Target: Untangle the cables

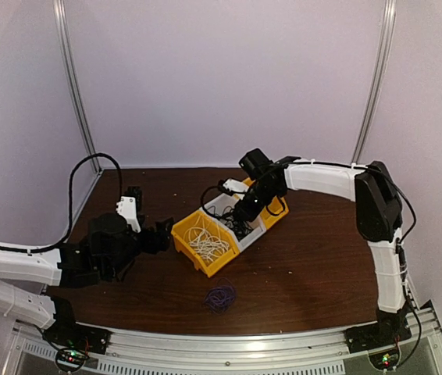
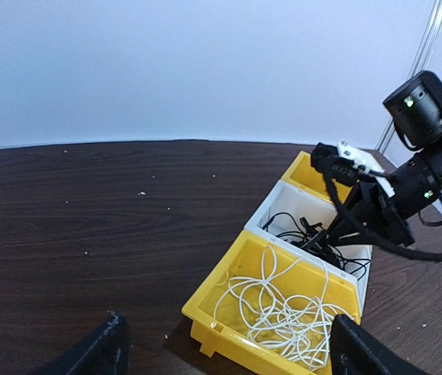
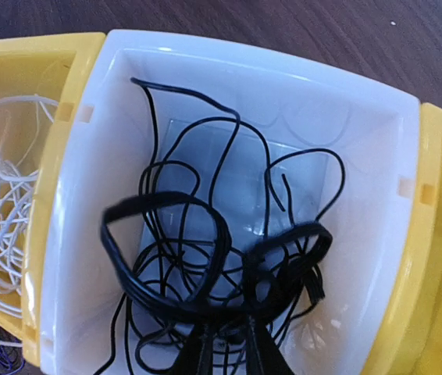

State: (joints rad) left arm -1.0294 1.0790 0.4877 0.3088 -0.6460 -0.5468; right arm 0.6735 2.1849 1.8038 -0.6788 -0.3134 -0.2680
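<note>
Black cables (image 3: 176,258) lie tangled in a white bin (image 3: 244,62), also seen in the left wrist view (image 2: 299,226). My right gripper (image 3: 229,344) reaches down into that bin (image 1: 222,205), opening to let go of a bunch of black cable loops; it also shows in the top view (image 1: 244,212). A white cable (image 2: 291,320) lies loosely coiled in the near yellow bin (image 2: 213,293). A purple cable (image 1: 221,297) lies bunched on the table in front of the bins. My left gripper (image 2: 227,328) is open and empty, raised at the yellow bin's left corner (image 1: 180,234).
A second yellow bin (image 1: 277,212) adjoins the white bin on the far side. The three bins stand in a diagonal row mid-table. Brown wooden table (image 1: 307,258); pale walls with metal rails behind. Thick black arm cables loop off both arms.
</note>
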